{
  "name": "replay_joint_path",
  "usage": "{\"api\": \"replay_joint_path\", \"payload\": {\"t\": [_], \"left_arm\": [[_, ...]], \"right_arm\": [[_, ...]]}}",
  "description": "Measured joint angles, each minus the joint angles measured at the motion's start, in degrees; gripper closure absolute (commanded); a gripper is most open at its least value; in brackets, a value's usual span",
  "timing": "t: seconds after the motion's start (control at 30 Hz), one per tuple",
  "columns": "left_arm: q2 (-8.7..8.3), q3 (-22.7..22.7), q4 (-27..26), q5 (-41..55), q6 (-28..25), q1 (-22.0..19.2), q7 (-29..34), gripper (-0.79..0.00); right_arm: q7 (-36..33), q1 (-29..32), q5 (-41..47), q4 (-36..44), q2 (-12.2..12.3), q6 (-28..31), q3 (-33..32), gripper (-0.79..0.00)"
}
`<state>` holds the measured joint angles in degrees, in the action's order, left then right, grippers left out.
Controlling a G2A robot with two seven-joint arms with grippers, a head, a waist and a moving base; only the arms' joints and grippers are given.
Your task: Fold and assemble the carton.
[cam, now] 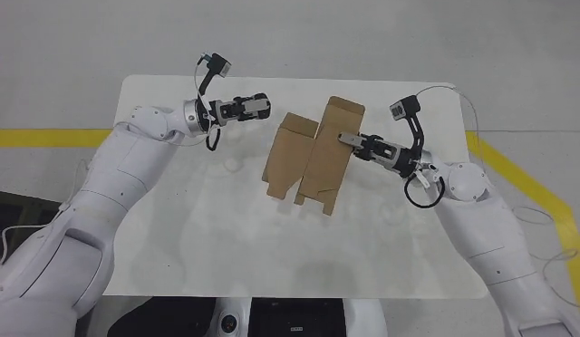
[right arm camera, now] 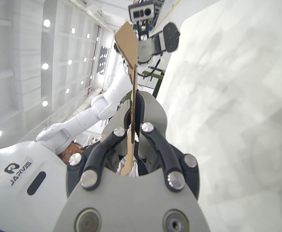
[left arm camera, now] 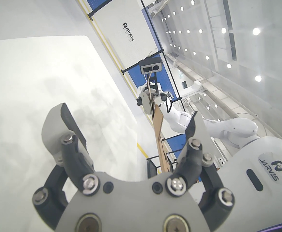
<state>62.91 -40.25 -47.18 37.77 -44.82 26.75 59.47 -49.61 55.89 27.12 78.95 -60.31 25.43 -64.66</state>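
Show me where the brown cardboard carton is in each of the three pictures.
Top view: carton mid-picture, flattened, right gripper on its edge.
Left wrist view: carton edge-on, a thin brown strip beyond the open left gripper.
Right wrist view: carton edge-on, clamped in the right gripper.
Shared landmark: the white table.

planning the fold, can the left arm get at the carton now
Probably yes: the open left end effector sits beside the carton, nothing between them; the right end effector holds its other side.
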Motion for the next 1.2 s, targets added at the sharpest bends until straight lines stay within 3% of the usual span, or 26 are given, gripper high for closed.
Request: {"api": "replay_joint_path", "payload": {"t": [0.37,0.83,0.9,1.0,1.13,1.2], "left_arm": [[1.17,-0.54,-3.09,-1.94,1.6,3.2,-4.33,-0.785],[2.44,-1.85,-9.62,-1.53,5.76,7.97,-8.55,-0.782],[2.53,-2.12,-10.2,-1.82,6.27,8.59,-8.57,-0.643],[2.72,-2.51,-10.72,-1.83,7.12,9.28,-8.67,-0.372],[3.01,-3.24,-11.18,-1.54,7.75,9.67,-8.87,-0.237],[3.2,-3.55,-11.48,-1.42,7.9,9.83,-8.85,-0.114]], "right_arm": [[18.52,7.77,-3.8,8.91,0.4,-7.04,-6.05,0.0],[27.19,12.72,-7.67,13.61,-0.12,-10.11,-7.76,0.0],[27.88,13.32,-8.08,14.16,-0.21,-10.12,-7.9,0.0],[28.27,13.97,-8.33,14.74,-0.33,-10.13,-8.14,0.0],[28.21,14.45,-9.02,14.88,-0.45,-10.24,-8.45,0.0],[28.29,14.58,-9.42,14.76,-0.53,-10.26,-8.6,0.0]]}}
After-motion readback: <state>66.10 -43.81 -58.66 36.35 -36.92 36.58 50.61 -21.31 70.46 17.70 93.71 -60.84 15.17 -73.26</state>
